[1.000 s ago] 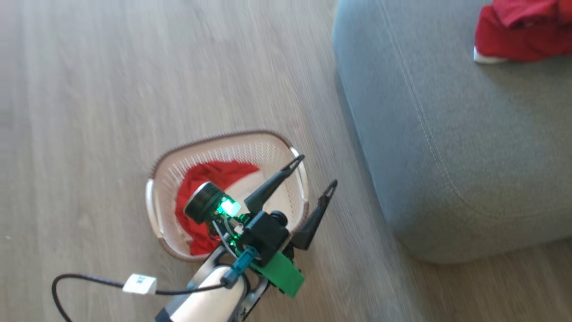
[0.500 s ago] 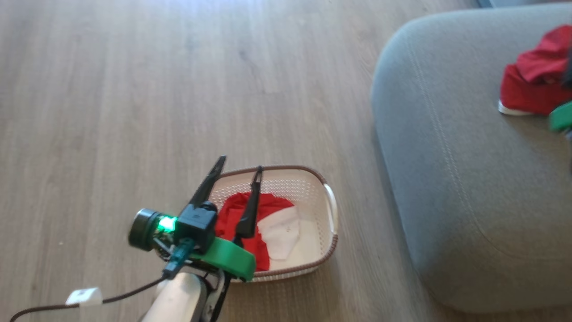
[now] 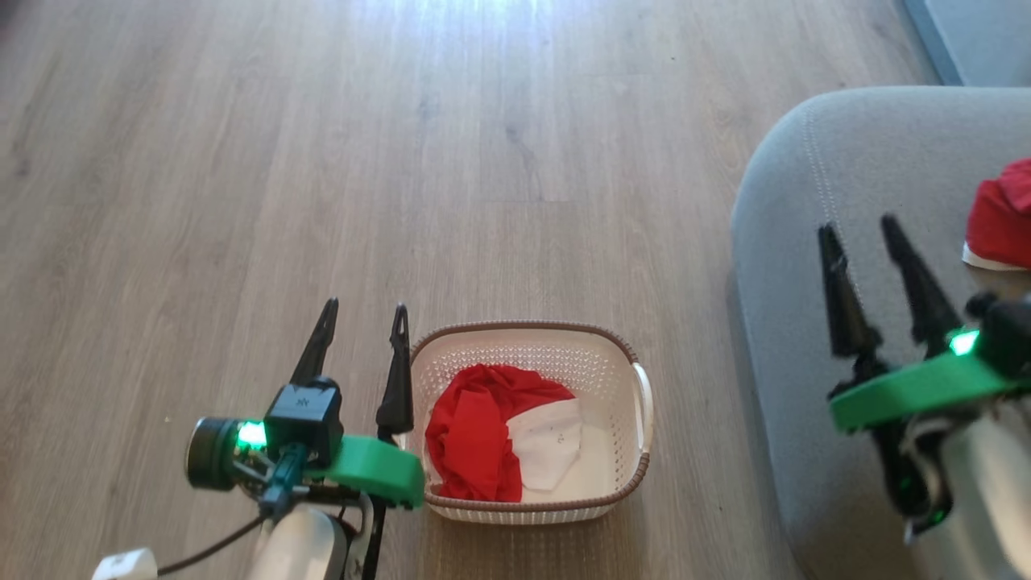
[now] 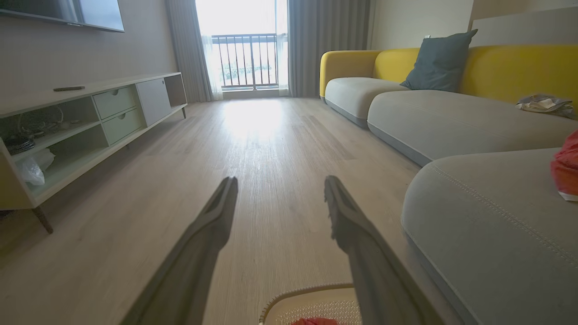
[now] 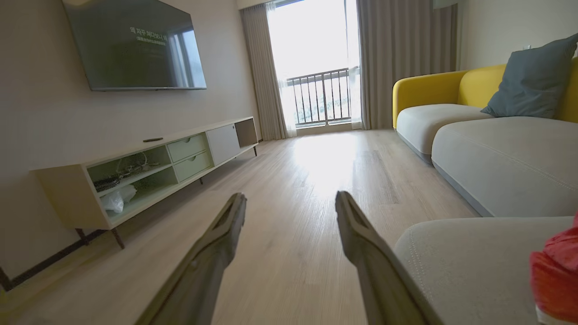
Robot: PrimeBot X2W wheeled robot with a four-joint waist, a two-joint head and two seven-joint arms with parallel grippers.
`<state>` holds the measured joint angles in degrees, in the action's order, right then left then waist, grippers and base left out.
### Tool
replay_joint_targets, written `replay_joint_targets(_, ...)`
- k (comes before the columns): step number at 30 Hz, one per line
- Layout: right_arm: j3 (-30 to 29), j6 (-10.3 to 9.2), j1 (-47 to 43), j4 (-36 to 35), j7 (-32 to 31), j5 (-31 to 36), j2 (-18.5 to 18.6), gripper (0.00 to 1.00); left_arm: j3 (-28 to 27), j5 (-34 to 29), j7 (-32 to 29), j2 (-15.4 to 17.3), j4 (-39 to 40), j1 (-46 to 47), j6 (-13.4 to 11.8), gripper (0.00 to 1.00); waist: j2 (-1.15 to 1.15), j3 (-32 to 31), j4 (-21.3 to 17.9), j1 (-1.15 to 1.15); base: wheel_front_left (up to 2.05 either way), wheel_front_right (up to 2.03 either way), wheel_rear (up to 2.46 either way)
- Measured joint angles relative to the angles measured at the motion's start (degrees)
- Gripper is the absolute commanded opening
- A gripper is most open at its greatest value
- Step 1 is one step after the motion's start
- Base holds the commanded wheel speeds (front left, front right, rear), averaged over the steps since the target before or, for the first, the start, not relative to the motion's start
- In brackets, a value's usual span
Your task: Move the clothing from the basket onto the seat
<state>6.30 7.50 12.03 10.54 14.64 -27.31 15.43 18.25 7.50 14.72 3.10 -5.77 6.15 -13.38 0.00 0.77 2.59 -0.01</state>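
Note:
The cream basket point(image 3: 640, 395) with a brown rim sits on the wood floor. Inside it lies red clothing point(image 3: 475, 427) with a white part point(image 3: 548, 439). My left gripper point(image 3: 365, 310) hovers open and empty just left of the basket; the left wrist view catches the basket rim point(image 4: 289, 295) below its fingers. The grey seat point(image 3: 797, 201) fills the right side, with another red garment point(image 3: 1003, 213) lying on it. Above the seat's near edge my right gripper point(image 3: 858, 228) is open and empty. That garment on the seat point(image 5: 557, 273) shows at the right wrist view's edge.
A long yellow and grey sofa point(image 4: 433, 108) with a blue cushion point(image 4: 440, 61) runs along the right wall. A low media cabinet point(image 4: 67, 122) stands on the left under a wall screen point(image 5: 135, 45). Wood floor point(image 3: 403, 161) stretches toward a balcony door.
The head camera has swung, so the basket now sits centred and the seat lies further right. My right gripper has come into view over the seat. Both grippers stay open.

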Motion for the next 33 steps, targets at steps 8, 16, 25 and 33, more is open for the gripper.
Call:
replay_joint_targets(8, -3.78, 0.0, -8.41, -2.67, 0.0, 4.83, -6.32, 1.0, -0.71, -0.34, 0.0, -0.01, -2.13, -3.2, -1.01, 1.0, 0.0, 0.22, 0.96, 0.0, 0.0, 0.0, 0.0)
replay_joint_targets(16, -5.42, 0.0, -11.75, -2.56, 0.0, 7.44, -8.58, 1.0, -0.96, -1.12, 0.0, -0.01, -2.1, -4.96, -1.94, 1.0, 0.0, 0.18, 1.03, 0.0, 0.0, 0.0, 0.0)
replay_joint_targets(25, -5.64, 0.0, -11.7, -2.56, 0.0, 8.27, -9.11, 1.0, -0.86, -1.11, 0.0, -0.01, -2.1, -5.27, -1.94, 1.0, 0.0, 0.32, 0.37, 0.0, 0.0, 0.0, 0.0)
replay_joint_targets(33, -5.63, 0.0, -11.62, -2.5, 0.0, 8.16, -9.51, 1.0, -0.62, -1.11, 0.0, -0.01, -2.09, -5.23, -1.93, 1.0, 0.0, 0.62, 0.22, 0.0, 0.0, 0.0, 0.0)
